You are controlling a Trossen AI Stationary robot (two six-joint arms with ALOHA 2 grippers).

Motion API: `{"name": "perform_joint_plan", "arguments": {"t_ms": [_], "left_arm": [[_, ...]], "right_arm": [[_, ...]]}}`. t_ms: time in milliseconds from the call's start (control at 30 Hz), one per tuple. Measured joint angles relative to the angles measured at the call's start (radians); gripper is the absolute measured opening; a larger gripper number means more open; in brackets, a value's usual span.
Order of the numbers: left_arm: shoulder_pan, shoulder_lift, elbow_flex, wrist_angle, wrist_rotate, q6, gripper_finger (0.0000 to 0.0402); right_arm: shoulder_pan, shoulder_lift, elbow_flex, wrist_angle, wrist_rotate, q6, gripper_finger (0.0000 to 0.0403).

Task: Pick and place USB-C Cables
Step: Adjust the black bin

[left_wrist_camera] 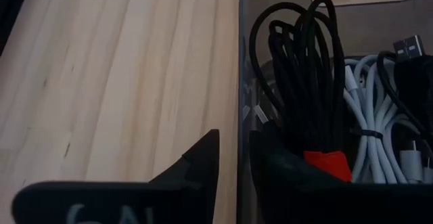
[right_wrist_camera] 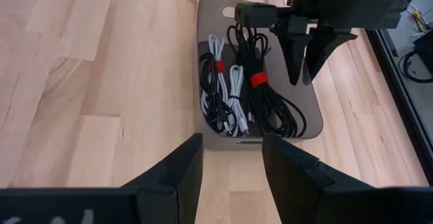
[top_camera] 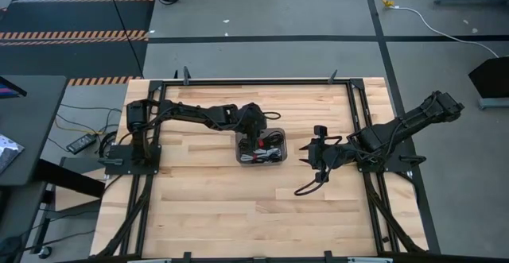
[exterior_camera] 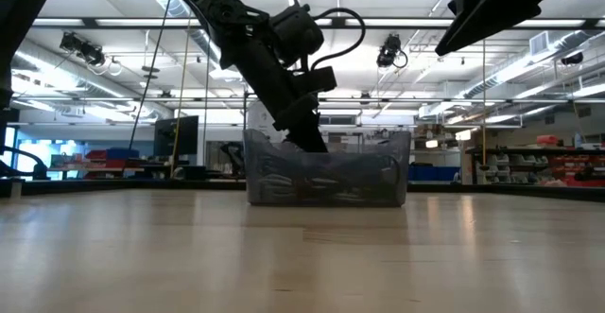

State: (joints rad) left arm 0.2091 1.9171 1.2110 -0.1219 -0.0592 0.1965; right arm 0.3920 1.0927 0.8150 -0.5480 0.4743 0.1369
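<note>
On the light wooden table (top_camera: 207, 183), seen from above, the grey translucent rectangular tray (top_camera: 280, 131) is sitting between the two arms. The left gripper (top_camera: 253, 140) is hanging over the tray's left side. The coiled USB-C cables (top_camera: 269, 153) are lying inside the tray. The right gripper (top_camera: 306, 153) is waiting just right of the tray.

In the low view, the left gripper is reaching down to the tray's rim; the cables are showing dimly through the wall.

In the left wrist view, the left claw is released and holding nothing. Its narrow gap is lining up with the tray's left wall, one finger outside it and one inside. The black coiled bundle with the red band (left_wrist_camera: 304, 82) is lying just beside the inner finger, with white coiled bundles (left_wrist_camera: 379, 116) to its right.

In the right wrist view, the right claw is partly open and empty, facing the tray.

Procedure, as judged:
1. Shift the left gripper right, clear of the wall.
2. Widen the fingers.
3. Centre them over the red band (right_wrist_camera: 258, 80), where the coil is tightest.
4. Descend, then clench, avoiding neighbouring cables.
</note>
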Motion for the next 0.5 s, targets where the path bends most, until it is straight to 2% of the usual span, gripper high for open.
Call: {"name": "perform_joint_plan", "arguments": {"t_ms": [167,500], "left_arm": [[-0.016,0.0,0.0,-0.001,0.0,0.053,0.0089],[-0.022,-0.002,0.0,-0.002,0.0,0.062,0.0089]], "right_arm": [[0.0,0.0,0.0,0.0,-0.001,0.0,0.0159],[0.0,0.0,0.0,0.0,-0.001,0.001,0.0159]]}}
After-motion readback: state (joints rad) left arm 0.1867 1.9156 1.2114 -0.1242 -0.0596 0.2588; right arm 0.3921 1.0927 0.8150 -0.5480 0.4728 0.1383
